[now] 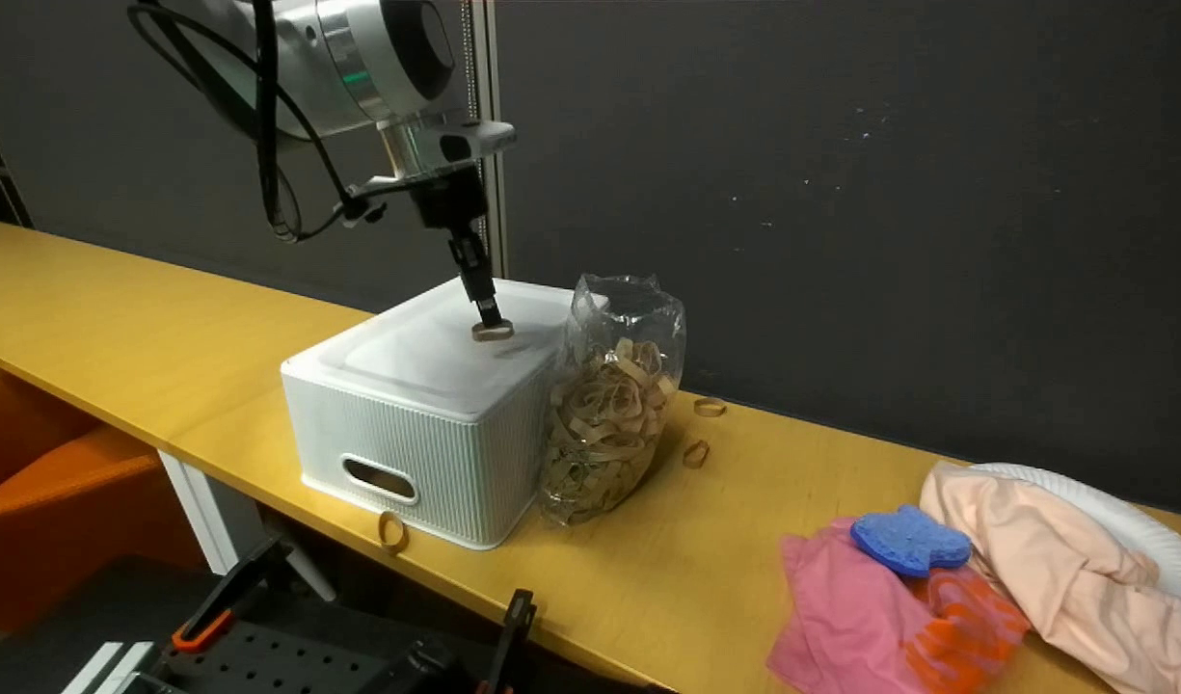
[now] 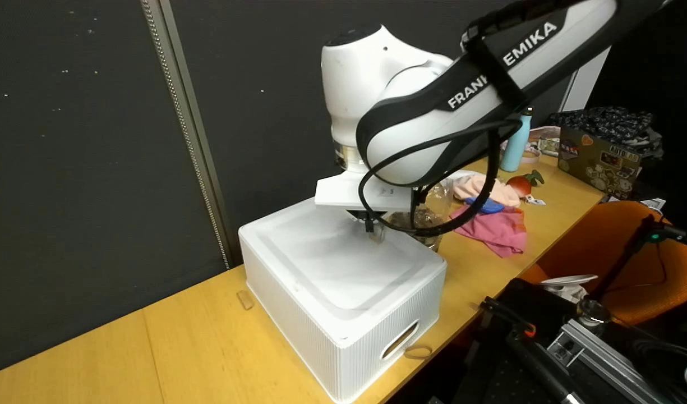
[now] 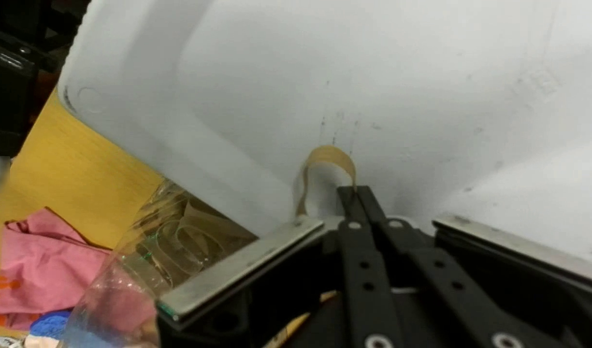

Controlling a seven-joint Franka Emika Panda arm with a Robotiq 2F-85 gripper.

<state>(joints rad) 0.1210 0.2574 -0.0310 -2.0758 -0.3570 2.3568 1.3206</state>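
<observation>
Gripper, black and 2-fingered, has its tips together, clamped on a tan, flat, looped rubber band. The loop arches out from between them above a white, ribbed plastic box with an oval slot in its end; whether it touches the box's top cannot be told. Just beside the box, a clear plastic bag full of tan bands stands slightly tilted on a yellow wooden table. Past the bag lie 2 loose tan bands; 1 tan ring is near the slotted end, and in an exterior view 1 tan strip lies beside a long wall. Well apart are a pink cloth with orange patterning, a blue, lobed, spongy piece resting on it, a peach cloth and a ridged white plate.
</observation>
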